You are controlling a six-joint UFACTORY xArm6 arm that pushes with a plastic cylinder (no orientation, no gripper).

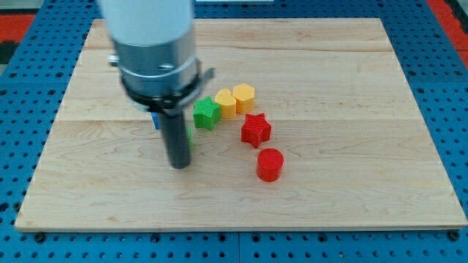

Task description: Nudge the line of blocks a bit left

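Observation:
A curved line of blocks lies at the middle of the wooden board (329, 66). From the view's top it holds a yellow hexagon block (243, 97), a yellow heart-like block (226, 103) and a green star block (206, 113). A red star block (255, 130) and a red cylinder (269, 164) lie lower right. My tip (179, 164) rests on the board left of the green star and below it. The rod hides most of a blue block (155, 120) and another green block (189, 135).
The arm's grey and white body (150, 44) fills the view's upper left and covers part of the board. A blue pegboard surface (446, 88) surrounds the board on all sides.

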